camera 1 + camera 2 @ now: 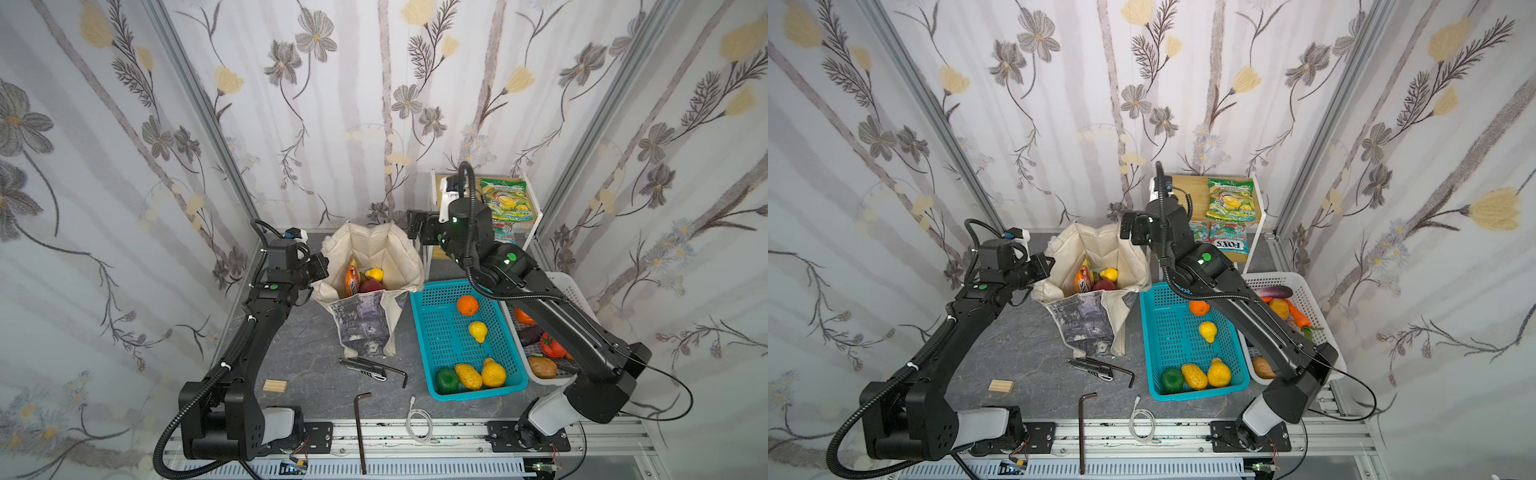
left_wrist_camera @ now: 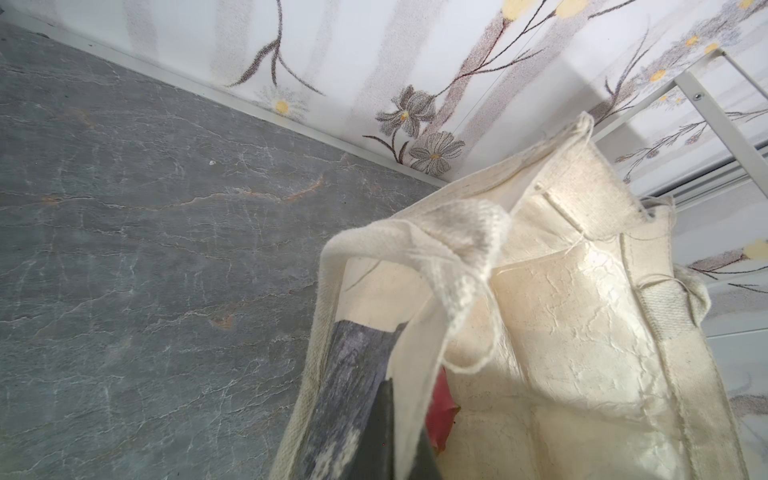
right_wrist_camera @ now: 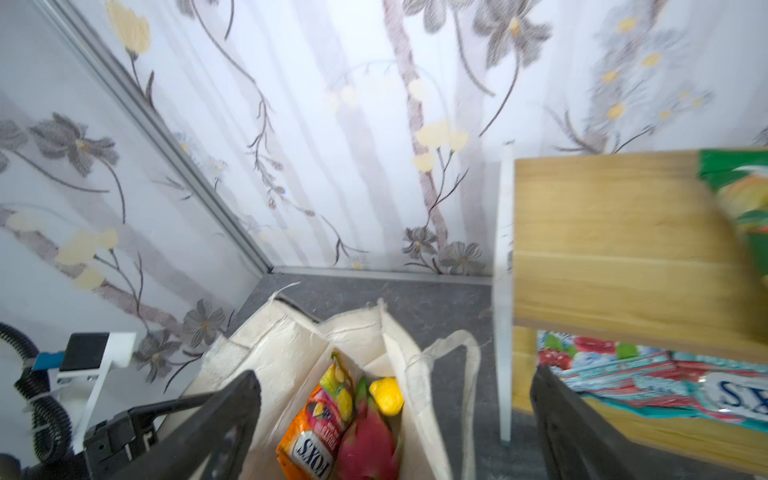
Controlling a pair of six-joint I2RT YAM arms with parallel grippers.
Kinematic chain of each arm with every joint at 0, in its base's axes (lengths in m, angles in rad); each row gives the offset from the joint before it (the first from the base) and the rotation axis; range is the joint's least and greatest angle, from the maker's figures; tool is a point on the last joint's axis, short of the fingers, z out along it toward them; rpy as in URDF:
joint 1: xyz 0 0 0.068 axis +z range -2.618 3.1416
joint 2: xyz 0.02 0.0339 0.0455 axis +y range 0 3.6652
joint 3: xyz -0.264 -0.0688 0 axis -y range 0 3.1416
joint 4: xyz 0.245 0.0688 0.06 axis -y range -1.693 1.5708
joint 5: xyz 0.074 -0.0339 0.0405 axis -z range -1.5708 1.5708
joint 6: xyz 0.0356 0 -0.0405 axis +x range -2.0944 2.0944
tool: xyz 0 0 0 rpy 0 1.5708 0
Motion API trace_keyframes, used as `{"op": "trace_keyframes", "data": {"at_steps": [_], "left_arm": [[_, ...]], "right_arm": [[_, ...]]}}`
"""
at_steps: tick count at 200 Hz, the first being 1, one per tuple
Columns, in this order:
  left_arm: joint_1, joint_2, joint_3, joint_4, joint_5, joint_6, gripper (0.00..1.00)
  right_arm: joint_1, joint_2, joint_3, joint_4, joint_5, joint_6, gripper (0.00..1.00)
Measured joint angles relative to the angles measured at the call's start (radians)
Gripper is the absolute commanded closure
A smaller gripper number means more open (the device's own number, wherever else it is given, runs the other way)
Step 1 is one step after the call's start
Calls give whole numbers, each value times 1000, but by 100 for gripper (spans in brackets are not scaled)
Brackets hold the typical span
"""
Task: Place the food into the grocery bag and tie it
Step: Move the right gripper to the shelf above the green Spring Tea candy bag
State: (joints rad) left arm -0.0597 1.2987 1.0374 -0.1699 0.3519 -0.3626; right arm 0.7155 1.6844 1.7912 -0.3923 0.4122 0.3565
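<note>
So, the grocery bag [image 1: 386, 249] is stood upright near the back of the table [image 1: 307, 353], with its mouth wide open and its printed side facing front. Packed together at the bottom are an orange snack packet [image 3: 311, 432], a pink dragon fruit [image 3: 368, 440] and a lemon [image 3: 386, 395].

The bag's left rim is pinched by the left end effector [image 1: 322, 266], which is fully closed on the canvas. That's presumably so the mouth is kept spread and the floppy cloth isn't allowed to cave in while things get dropped. In the left wrist view, fabric can be seen draped right over a dark finger [image 2: 386, 424].

The right end effector [image 3: 395, 374] is hung above the bag's right side, next to the wooden shelf [image 3: 602, 232]. Its fingers are spread as wide as they go and nothing is held in it.

Plenty looks left to be loaded. Toy fruit is sat in the turquoise basket [image 1: 440, 332] just right of the bag, and more produce is in the white basket [image 1: 575, 291] under the right arm. A green snack packet [image 1: 505, 199] is up on the shelf.

A cream handle [image 3: 461, 345] is hanging loose, so tying hasn't been started yet, by the look of it. A hex key [image 1: 360, 428] is lying out front and can probably be ignored.
</note>
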Motion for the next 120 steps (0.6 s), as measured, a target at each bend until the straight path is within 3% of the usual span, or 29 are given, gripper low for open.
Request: {"op": "trace_keyframes", "data": {"at_steps": [38,64,120], "left_arm": [[0,0,0,0,0,0,100],[0,-1,0,0,0,0,100],[0,-2,0,0,0,0,100]], "right_arm": [[-223,-43,-3,-9,-45,-27,0],[-361,3,66,-63,-98,-36,0],[-486,139,190,-193,-136,-73,0]]}}
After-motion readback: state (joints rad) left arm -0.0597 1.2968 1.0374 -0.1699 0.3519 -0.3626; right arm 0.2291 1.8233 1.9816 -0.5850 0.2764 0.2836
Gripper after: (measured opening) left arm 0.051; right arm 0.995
